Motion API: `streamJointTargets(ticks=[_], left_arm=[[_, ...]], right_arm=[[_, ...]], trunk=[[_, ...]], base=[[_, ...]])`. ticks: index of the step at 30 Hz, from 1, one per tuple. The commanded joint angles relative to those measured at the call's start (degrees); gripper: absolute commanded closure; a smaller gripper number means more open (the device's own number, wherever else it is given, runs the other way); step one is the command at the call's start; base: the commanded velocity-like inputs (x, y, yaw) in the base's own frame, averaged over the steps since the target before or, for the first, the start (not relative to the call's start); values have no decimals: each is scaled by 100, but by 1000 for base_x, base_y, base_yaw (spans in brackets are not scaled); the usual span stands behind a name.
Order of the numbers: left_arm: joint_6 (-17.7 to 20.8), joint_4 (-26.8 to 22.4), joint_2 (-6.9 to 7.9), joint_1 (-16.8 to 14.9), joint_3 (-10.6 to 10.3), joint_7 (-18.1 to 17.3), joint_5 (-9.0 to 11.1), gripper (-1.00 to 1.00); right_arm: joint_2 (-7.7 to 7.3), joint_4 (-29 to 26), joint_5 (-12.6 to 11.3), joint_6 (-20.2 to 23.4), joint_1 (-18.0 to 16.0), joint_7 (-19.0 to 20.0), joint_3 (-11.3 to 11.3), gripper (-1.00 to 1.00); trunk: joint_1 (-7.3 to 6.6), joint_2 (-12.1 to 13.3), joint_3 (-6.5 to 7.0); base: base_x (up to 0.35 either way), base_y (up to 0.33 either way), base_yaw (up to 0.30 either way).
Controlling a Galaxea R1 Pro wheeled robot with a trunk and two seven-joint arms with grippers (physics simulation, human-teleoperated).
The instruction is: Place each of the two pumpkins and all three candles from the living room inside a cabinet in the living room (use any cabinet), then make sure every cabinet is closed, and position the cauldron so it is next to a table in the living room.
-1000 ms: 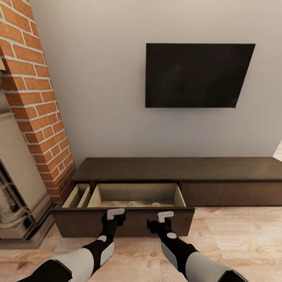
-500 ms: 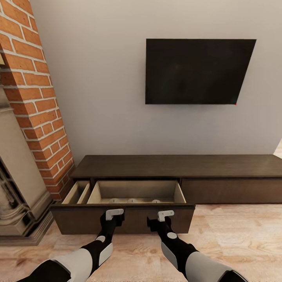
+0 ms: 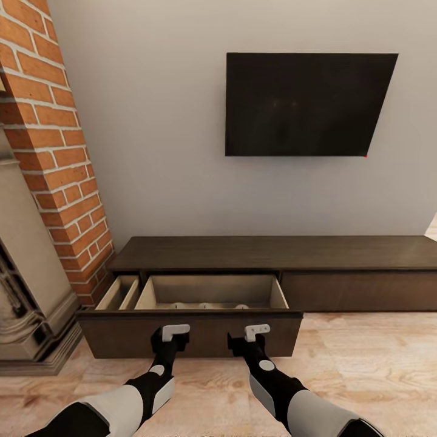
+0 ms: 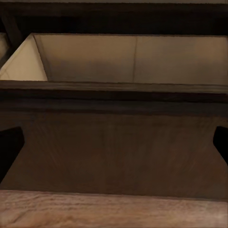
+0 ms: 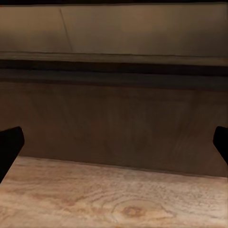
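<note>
Looking down from the head camera, the long low dark-brown wooden cabinet (image 3: 273, 255) has its wide drawer front (image 3: 191, 334) pulled out, with pale candle tops (image 3: 206, 305) barely peeking over the edge, and both the left gripper (image 3: 165, 346) and right gripper (image 3: 246, 347) sit right against that front, probably lined up to push it shut. Each wrist camera adds what the head can't: the left gripper's fingertips (image 4: 10, 147) and the right's (image 5: 9, 145) are spread wide, holding nothing, with the panel between them.

The way forward is barred by the pulled-out drawer front (image 3: 191, 334) of the cabinet (image 3: 273, 254), against or just before which the left gripper (image 3: 170, 332) and right gripper (image 3: 256, 332) are held, fingers spread wide. Open room is left above the drawer's pale interior (image 3: 209, 290), where what appear to be candle tops (image 3: 206, 305) are barely seen behind the front. The left flank is closed by the brick column (image 3: 54, 152) and stone hearth (image 3: 30, 303), while bare wooden floor (image 3: 364, 364) lies free to the right.
</note>
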Motion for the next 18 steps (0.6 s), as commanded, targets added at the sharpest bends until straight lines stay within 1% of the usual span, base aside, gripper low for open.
streamJointTargets(ticks=[1, 6, 10, 11, 12, 14, 16, 18], left_arm=[[-12, 4, -2, -4, -51, 36, 9, -100], [-14, 4, -5, -4, -60, 58, -36, -100], [-14, 4, -5, -4, -70, 167, -76, -100], [-10, 4, -6, -4, -71, 209, -195, -100], [-9, 4, -7, -4, -71, 220, -261, -100], [-3, 4, -8, -4, -63, 278, -573, -100], [28, 0, -10, -4, -58, 363, -820, -100], [46, -2, -10, -4, -56, 390, -882, -100]], right_arm=[[0, 5, -36, -25, -5, -32, 47, -100], [0, 5, -35, -42, -6, -32, 48, -100], [0, 8, -30, -46, -6, -33, 54, -100], [0, 11, -28, -47, -7, -33, 53, -100], [0, 12, -28, -47, -6, -33, 54, -100], [0, 13, -27, -47, -5, -33, 52, -100], [0, 17, -27, -47, -6, -33, 55, -100], [0, 20, -26, -47, -6, -33, 54, -100]], trunk=[[21, -44, -24], [131, -244, -114], [219, -405, -186], [241, -445, -203], [263, -485, -221], [307, -565, -257], [351, -646, -293], [395, -726, -329]], base=[[0, 0, 0], [0, 0, 0], [0, 0, 0], [0, 0, 0], [0, 0, 0], [0, 0, 0], [0, 0, 0], [0, 0, 0]])
